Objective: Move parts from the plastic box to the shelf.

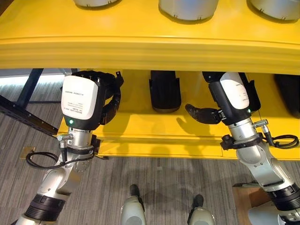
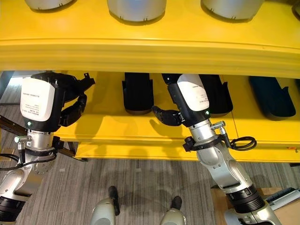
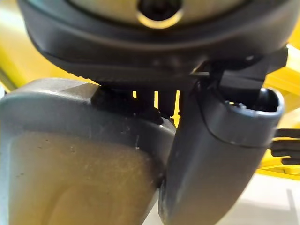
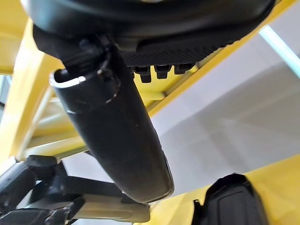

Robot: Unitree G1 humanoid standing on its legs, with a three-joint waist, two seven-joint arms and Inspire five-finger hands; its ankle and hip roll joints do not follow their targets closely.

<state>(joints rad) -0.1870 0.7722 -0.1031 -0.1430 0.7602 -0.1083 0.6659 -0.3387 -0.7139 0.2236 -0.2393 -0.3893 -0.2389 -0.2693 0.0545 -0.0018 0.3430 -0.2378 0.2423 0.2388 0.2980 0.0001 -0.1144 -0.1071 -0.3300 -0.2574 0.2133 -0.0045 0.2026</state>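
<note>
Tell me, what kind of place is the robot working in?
Probably a factory or workshop storeroom. A big yellow shelf holds rows of matching black parts, with grey parts on the level above, and the floor is grey carpet. The right hand reaches into the shelf.

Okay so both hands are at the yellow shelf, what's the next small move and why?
Probably move the right hand further into the yellow shelf. Its fingers look relaxed and empty, and a black part lies on the shelf past that wrist. The left hand curls round a grey part, to be set down next.
</note>
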